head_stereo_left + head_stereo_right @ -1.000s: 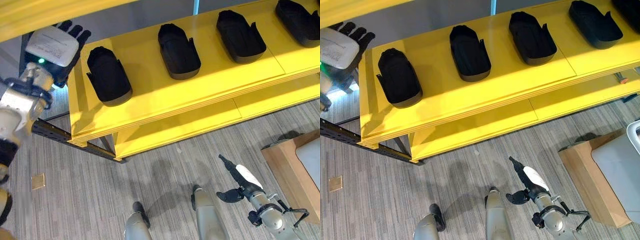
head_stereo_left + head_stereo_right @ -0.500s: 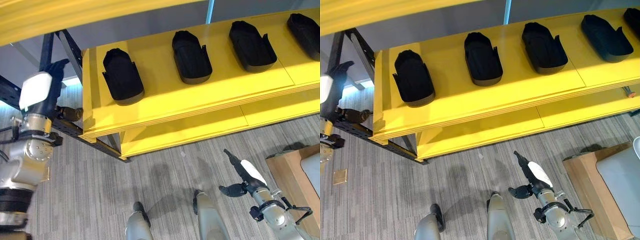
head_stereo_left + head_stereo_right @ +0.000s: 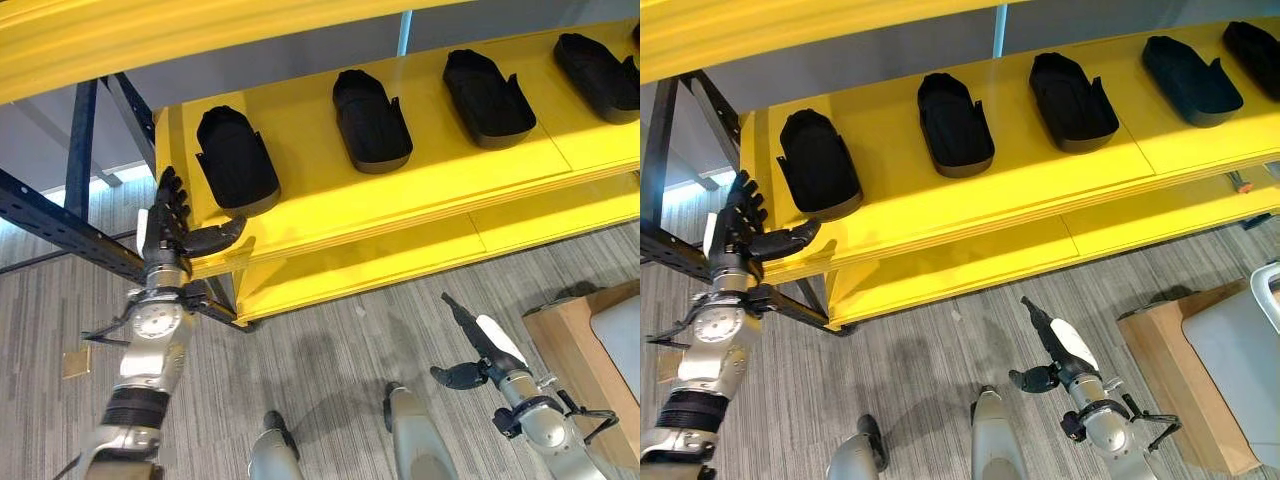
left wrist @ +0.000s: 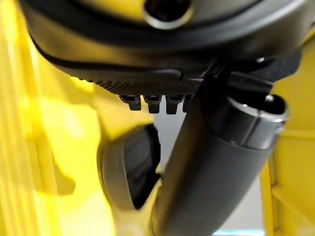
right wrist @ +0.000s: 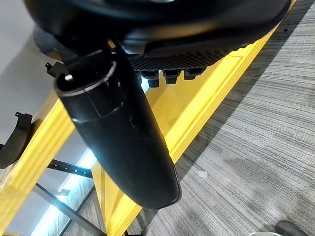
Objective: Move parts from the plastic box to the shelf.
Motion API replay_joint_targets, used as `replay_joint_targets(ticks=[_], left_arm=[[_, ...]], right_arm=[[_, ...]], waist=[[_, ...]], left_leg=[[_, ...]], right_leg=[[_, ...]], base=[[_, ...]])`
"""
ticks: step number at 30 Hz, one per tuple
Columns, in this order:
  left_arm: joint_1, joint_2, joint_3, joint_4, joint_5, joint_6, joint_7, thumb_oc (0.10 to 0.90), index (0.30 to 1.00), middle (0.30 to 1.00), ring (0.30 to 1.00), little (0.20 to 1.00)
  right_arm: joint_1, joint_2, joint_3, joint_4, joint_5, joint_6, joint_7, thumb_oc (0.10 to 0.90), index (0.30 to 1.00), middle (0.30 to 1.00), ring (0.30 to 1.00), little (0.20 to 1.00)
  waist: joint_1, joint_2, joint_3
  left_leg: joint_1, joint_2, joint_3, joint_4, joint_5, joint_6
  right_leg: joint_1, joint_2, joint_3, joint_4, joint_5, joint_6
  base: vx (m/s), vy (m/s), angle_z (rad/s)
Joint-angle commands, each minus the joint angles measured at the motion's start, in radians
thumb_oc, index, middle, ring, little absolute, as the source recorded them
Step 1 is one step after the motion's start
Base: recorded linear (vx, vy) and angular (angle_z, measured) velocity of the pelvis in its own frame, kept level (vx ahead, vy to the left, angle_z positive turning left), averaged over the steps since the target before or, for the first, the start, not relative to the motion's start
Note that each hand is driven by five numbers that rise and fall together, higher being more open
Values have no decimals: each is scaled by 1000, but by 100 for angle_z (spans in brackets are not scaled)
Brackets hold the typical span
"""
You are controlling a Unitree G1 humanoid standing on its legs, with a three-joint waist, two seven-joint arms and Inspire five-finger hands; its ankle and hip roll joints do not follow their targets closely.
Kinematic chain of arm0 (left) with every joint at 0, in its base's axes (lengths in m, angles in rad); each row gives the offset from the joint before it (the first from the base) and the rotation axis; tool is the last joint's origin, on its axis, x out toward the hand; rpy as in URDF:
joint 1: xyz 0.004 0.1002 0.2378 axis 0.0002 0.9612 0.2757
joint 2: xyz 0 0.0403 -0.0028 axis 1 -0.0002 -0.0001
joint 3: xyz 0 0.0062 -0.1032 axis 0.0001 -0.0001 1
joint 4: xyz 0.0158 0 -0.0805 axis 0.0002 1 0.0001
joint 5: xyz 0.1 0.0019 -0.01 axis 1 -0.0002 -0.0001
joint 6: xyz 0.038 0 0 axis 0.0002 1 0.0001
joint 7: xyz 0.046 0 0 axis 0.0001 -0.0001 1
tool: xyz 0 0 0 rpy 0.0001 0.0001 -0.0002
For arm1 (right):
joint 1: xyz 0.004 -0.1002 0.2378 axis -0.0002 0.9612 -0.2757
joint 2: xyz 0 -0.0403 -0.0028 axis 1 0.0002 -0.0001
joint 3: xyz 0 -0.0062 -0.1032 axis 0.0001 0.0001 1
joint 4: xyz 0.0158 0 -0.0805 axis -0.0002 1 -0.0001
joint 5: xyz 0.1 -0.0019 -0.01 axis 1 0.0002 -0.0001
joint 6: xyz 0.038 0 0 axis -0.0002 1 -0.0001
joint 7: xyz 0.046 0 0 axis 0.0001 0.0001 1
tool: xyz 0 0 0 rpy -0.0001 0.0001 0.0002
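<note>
Several black moulded parts lie in a row on the yellow shelf (image 3: pixel 330 200): the leftmost part (image 3: pixel 235 160), a second (image 3: pixel 370 120), a third (image 3: pixel 488 85) and one at the far right (image 3: pixel 597 65). My left hand (image 3: pixel 168 222) stands at the shelf's front-left corner, open, fingers straight up, thumb reaching towards the shelf edge just under the leftmost part (image 4: pixel 132 172). It holds nothing. My right hand (image 3: pixel 482 345) hangs low over the floor, open and empty. The pale plastic box (image 3: pixel 1240 345) sits at the right edge.
The box rests on a brown wooden stand (image 3: pixel 1160 355). A lower yellow shelf board (image 3: pixel 400 260) runs beneath the upper one. A black perforated steel beam (image 3: pixel 60 225) slants past the shelf's left end, close behind my left hand. Grey striped carpet covers the floor.
My left hand has come down from beside the shelf's left end to its front-left corner and turned edge-on. The view has shifted. My right hand has barely moved.
</note>
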Motion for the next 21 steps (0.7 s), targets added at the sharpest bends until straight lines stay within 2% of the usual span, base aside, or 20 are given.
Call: replay_joint_targets(ticks=[1, 9, 10, 11, 12, 13, 14, 15, 16, 17, 18, 19, 20, 21], left_arm=[[-139, 49, -12, 12, -67, -168, 48, 900, 1000, 1000, 1000, 1000], [-239, -11, -15, 66, -172, -212, 106, 900, 1000, 1000, 1000, 1000], [-258, -17, -11, 78, -168, -219, 131, 900, 1000, 1000, 1000, 1000], [-259, -17, -11, 78, -168, -220, 131, 900, 1000, 1000, 1000, 1000], [-263, -18, -8, 74, -162, -227, 141, 900, 1000, 1000, 1000, 1000], [-268, -19, -4, 75, -154, -229, 154, 900, 1000, 1000, 1000, 1000], [-275, -21, -1, 74, -142, -236, 176, 900, 1000, 1000, 1000, 1000], [-275, -21, 0, 73, -141, -236, 178, 900, 1000, 1000, 1000, 1000], [-279, -21, 3, 70, -129, -241, 189, 900, 1000, 1000, 1000, 1000], [-287, -22, 6, 65, -100, -247, 218, 900, 1000, 1000, 1000, 1000], [-287, -21, 7, 64, -99, -247, 219, 900, 1000, 1000, 1000, 1000], [-294, -14, 13, 68, -73, -249, 245, 900, 1000, 1000, 1000, 1000], [-303, -9, 16, 68, -51, -248, 260, 900, 1000, 1000, 1000, 1000], [-309, -8, 13, 72, -44, -247, 266, 900, 1000, 1000, 1000, 1000]], right_arm=[[-19, -12, 16, -109, 51, -76, -35, 900, 1000, 1000, 1000, 1000], [-15, -19, 37, -121, 54, -81, -53, 900, 1000, 1000, 1000, 1000], [-15, -21, 44, -119, 54, -81, -59, 900, 1000, 1000, 1000, 1000], [-16, -21, 44, -120, 54, -82, -59, 900, 1000, 1000, 1000, 1000], [-15, -21, 45, -120, 54, -82, -61, 900, 1000, 1000, 1000, 1000], [-18, -22, 48, -122, 53, -82, -63, 900, 1000, 1000, 1000, 1000], [-19, -24, 51, -123, 51, -83, -67, 900, 1000, 1000, 1000, 1000], [-20, -24, 51, -124, 51, -84, -67, 900, 1000, 1000, 1000, 1000], [-21, -25, 52, -123, 53, -87, -69, 900, 1000, 1000, 1000, 1000], [-22, -27, 55, -122, 55, -87, -73, 900, 1000, 1000, 1000, 1000], [-23, -27, 55, -123, 54, -88, -73, 900, 1000, 1000, 1000, 1000], [-21, -30, 59, -123, 56, -91, -76, 900, 1000, 1000, 1000, 1000], [-23, -32, 62, -124, 56, -93, -77, 900, 1000, 1000, 1000, 1000], [-24, -35, 65, -124, 55, -95, -78, 900, 1000, 1000, 1000, 1000]], waist=[[-13, -36, -99], [-30, -41, -106], [-32, -42, -110], [-32, -44, -107], [-33, -43, -111], [-33, -45, -109], [-35, -45, -112], [-35, -46, -108], [-36, -47, -109], [-37, -48, -112], [-37, -49, -109], [-38, -48, -114], [-39, -50, -110], [-40, -49, -113]], left_leg=[[-45, -18, -22, 55, 1, 66], [-42, -11, -11, 53, 2, 63], [-33, -11, -18, 60, -26, 54], [-43, -9, -11, 55, 0, 62], [-34, -11, -17, 59, -26, 54], [-45, -9, -10, 55, 0, 62], [-35, -10, -16, 60, -27, 53], [-46, -8, -9, 55, -1, 61], [-46, -8, -9, 56, -1, 61], [-37, -10, -15, 61, -28, 52], [-47, -8, -8, 57, -2, 61], [-36, -9, -14, 61, -28, 52], [-47, -7, -8, 58, -2, 60], [-37, -9, -13, 61, -28, 52]], right_leg=[[62, -6, 4, -107, 89, 8], [48, -2, 12, -106, 90, 9], [58, -2, 14, -100, 65, 13], [48, -1, 13, -106, 89, 9], [56, -2, 15, -100, 65, 13], [45, -1, 15, -106, 89, 10], [54, -2, 16, -99, 65, 13], [44, -1, 15, -106, 89, 9], [43, -1, 15, -105, 88, 10], [50, -1, 17, -98, 65, 14], [40, 0, 16, -104, 89, 10], [48, -1, 18, -96, 64, 15], [37, 1, 18, -99, 87, 11], [46, 0, 18, -93, 64, 15]], base=[[21, 0, -5], [29, -3, -9], [12, -12, -4], [99, -3, -7], [-74, -19, -5], [103, 4, -6], [-75, -13, -4], [0, 0, 0], [11, -6, -4], [11, -6, -3], [107, 7, -7], [-68, -12, -5], [107, 10, -7], [-79, -13, -4]])
